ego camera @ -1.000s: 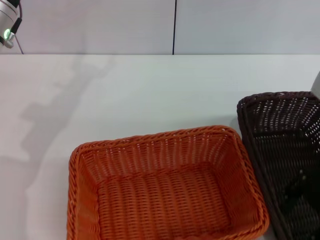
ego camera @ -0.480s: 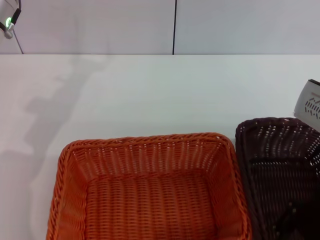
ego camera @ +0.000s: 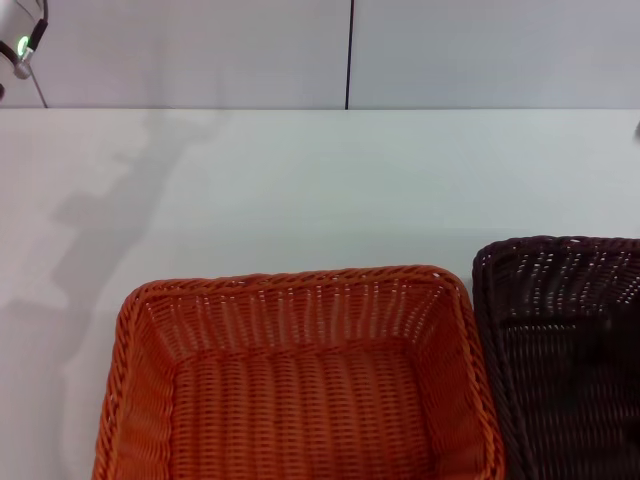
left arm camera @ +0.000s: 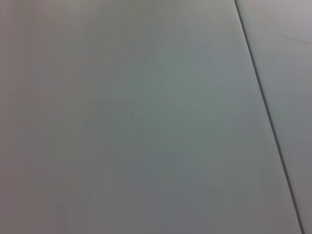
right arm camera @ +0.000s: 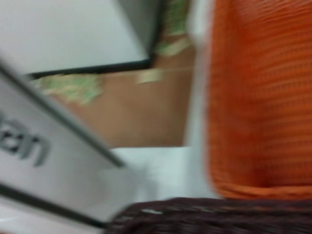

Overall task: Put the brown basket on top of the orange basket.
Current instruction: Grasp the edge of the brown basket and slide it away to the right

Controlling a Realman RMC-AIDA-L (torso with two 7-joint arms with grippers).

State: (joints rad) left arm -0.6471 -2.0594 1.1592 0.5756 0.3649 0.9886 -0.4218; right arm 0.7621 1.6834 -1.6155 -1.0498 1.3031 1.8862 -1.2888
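The orange basket sits on the white table at the near middle, open side up and empty. The brown basket stands right beside it on its right, rims almost touching, cut off by the view's edge. In the right wrist view, the orange basket's weave fills one side and the brown basket's braided rim lies along one edge. My right gripper shows as a dark blur over the brown basket. A piece of my left arm with a green light shows at the far left, raised above the table.
The white table stretches bare behind the baskets to a grey wall with a dark vertical seam. The left wrist view shows only a plain grey panel. A grey lettered panel and brown floor show in the right wrist view.
Both baskets have shifted nearer to me, the orange one also leftward and squared up. The white part of the right arm at the right edge has left the head view.
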